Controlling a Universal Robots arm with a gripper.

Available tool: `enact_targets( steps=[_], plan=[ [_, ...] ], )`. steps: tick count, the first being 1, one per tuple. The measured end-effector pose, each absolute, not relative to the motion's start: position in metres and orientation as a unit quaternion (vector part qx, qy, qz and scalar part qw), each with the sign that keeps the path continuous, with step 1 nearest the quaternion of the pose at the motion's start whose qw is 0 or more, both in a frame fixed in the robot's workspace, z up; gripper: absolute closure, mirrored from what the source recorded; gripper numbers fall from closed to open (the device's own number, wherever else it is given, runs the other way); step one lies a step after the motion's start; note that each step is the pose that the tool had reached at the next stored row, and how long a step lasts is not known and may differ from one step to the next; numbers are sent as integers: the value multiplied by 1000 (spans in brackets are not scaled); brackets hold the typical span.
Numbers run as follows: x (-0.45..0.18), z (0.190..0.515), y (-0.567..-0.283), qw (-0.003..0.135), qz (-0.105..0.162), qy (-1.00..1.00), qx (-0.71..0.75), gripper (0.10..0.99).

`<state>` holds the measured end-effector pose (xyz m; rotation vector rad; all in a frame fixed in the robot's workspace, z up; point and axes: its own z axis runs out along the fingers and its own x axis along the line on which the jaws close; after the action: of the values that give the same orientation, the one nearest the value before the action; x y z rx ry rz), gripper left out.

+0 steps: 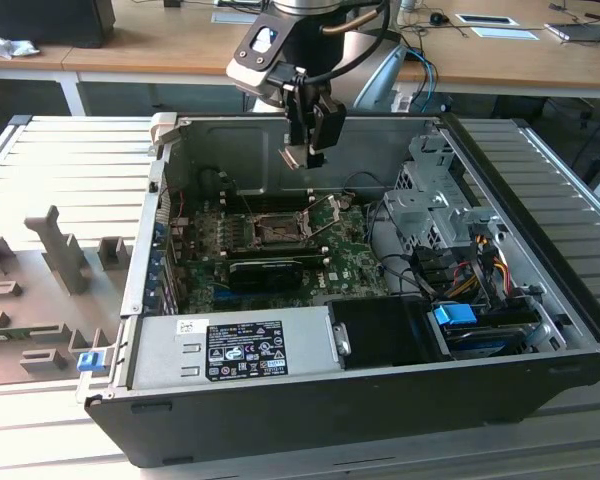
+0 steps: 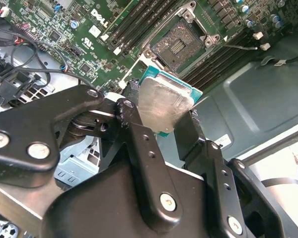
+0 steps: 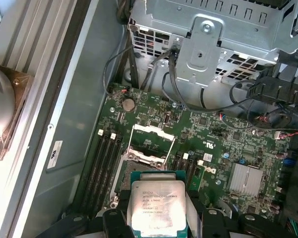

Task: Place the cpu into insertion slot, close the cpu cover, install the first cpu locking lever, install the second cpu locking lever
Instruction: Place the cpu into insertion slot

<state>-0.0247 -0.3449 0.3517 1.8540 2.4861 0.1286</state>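
Cpu [image 1: 296, 157] is clamped by two opposite edges in the pincer [image 1: 305, 158], whose fingers are closed onto it. It hangs inside the open computer case [image 1: 280, 420], well above the board and apart from the insertion slot [image 1: 277, 232], with open space between them. In the first wrist view the cpu's metal top carries small print. In the second wrist view the slot's contact field lies bare. A black label with white print sits on the power supply [image 1: 230, 350]. The long black card [image 1: 275, 270] lies just beside the slot. The drive cage [image 1: 430, 200] stands toward the exterior view's right.
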Motion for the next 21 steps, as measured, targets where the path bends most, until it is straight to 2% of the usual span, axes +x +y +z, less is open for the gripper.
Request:
enact_targets(
  steps=[21],
  plan=[
    [-25,350,-345,20,41,789,613,561]
  ],
)
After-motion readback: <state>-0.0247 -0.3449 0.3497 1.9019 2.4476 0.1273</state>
